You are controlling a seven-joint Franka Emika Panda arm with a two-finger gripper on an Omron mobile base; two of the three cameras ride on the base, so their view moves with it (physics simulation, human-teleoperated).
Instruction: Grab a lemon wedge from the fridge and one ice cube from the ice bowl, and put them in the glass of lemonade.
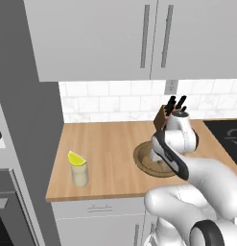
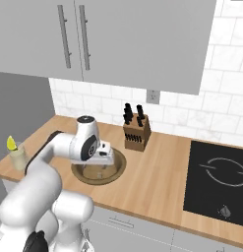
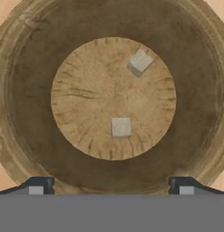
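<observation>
Hovering above the round shallow brown wooden ice bowl [image 3: 22, 113], the white arm's two-finger gripper [image 3: 111, 186] points straight down into it, its jaws spread wide with nothing between them. In the hand view the two dark finger tips [image 3: 38, 185] stand far apart at about 7 and 5 o'clock of the bowl. On the bowl's pale flat floor lie two small pale grey ice cubes, well apart from each other: one ice cube [image 3: 121, 127] just below the middle, toward 6 o'clock, the other ice cube [image 3: 140, 61] toward 1 o'clock near the floor's edge.

From the left base view, the bowl sits on the light wooden counter [image 1: 110, 139], partly hidden by the arm's wrist. At 9 o'clock from the bowl, near the counter's front left corner, stands the small clear tumbler of pale yellow lemonade [image 1: 80, 175], with the bright yellow lemon wedge [image 1: 77, 158] resting on top of it. A brown wooden knife block [image 2: 136, 135] with dark handles stands at about 1 o'clock of the bowl, against the white tiled wall. A black cooktop [image 2: 219, 182] lies at the counter's 3 o'clock end.
</observation>
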